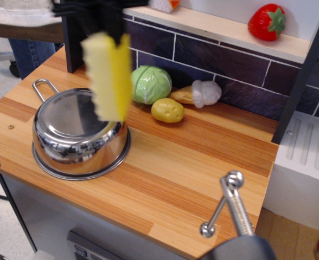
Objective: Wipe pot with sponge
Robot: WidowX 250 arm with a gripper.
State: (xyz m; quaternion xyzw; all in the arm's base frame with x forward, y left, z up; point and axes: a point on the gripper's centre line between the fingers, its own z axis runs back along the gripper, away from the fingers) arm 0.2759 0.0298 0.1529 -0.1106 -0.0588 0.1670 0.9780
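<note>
The shiny steel pot [79,132] sits upside down on the wooden counter at the left, its wire loop handle [42,86] pointing to the back left. The yellow sponge [108,77] hangs upright and motion-blurred above the pot's right half, held by its top end. My black gripper [109,27] is at the top edge of the frame, mostly cut off, shut on the sponge's top. The sponge's lower end hangs over the pot's upturned base; I cannot tell whether it touches.
A green cabbage [150,84], a yellow potato [167,110] and a white-topped toy [204,93] ice cream cone lie against the dark tiled back wall. A red strawberry [266,22] sits on the shelf. A metal lever [230,203] stands at the front right. A dark post [75,38] stands at the back left.
</note>
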